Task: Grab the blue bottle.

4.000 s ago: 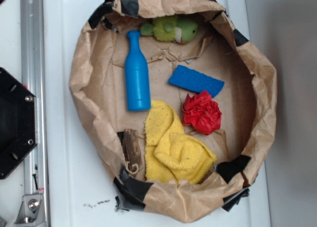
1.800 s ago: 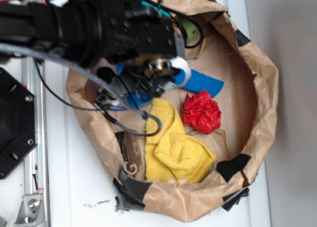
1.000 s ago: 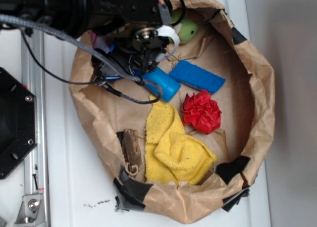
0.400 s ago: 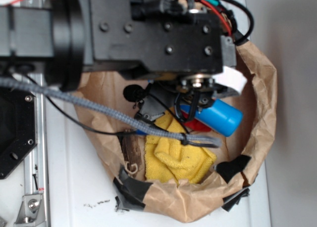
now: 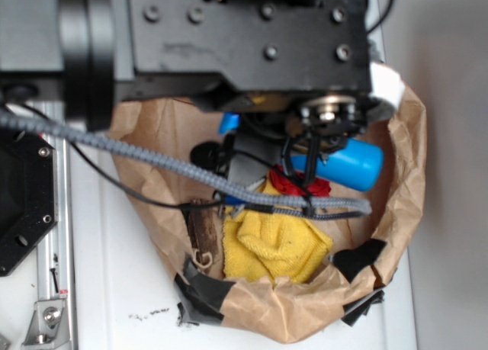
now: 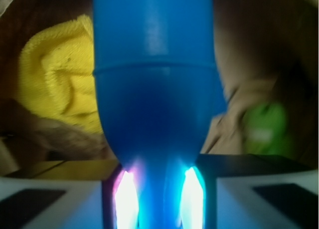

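1. The grab looks done, and the step in hand reads as the carry. The blue bottle (image 5: pixel 347 165) lies roughly level under the black arm, above the things in the paper-lined basket (image 5: pixel 408 175) rather than resting among them, as far as the overhead view lets me judge.

2. The gripper (image 6: pixel 158 189) has the bottle by its narrow end. In the wrist view the blue body fills the middle of the picture and tapers down between the two white fingers (image 6: pixel 55 199), with a bright glow on either side of the neck.

3. The jaws stand closed down to the width of the neck, pressed against it on both sides. They hold nothing else that I can see.

4. Below the bottle sit the yellow cloth (image 5: pixel 274 247) and a bit of the red crumpled paper (image 5: pixel 293 184), mostly hidden by the arm and its cables. The brown wooden piece (image 5: pixel 204 229) lies by the basket's left wall. The wrist view shows a blurred green soft toy (image 6: pixel 264 126) off to the right.

5. What comes next, to my eye, calls for a steady hold. Gripped at the thin neck, the long heavy body hangs out to one side and could swing or slip. Any travel should clear the basket's paper rim, and the white bench (image 5: pixel 114 289) outside it is open for a set-down if one is wanted.
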`<action>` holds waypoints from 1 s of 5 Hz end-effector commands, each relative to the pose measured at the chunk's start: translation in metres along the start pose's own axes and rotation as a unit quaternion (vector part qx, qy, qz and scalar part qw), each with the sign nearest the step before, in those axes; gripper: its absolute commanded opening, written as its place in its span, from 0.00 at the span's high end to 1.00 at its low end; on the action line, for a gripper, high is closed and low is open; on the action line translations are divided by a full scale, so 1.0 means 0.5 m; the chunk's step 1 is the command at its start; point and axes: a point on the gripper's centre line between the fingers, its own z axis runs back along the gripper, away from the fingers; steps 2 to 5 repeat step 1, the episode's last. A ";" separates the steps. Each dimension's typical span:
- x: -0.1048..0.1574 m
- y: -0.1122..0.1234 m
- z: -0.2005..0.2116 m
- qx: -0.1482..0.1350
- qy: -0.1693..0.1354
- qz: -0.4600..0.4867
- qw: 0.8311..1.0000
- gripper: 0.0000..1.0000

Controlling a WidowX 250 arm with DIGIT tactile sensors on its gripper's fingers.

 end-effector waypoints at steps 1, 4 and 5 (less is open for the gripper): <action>-0.039 -0.005 0.039 -0.002 -0.111 0.212 0.971 1.00; -0.039 -0.005 0.039 -0.002 -0.111 0.212 0.971 1.00; -0.039 -0.005 0.039 -0.002 -0.111 0.212 0.971 1.00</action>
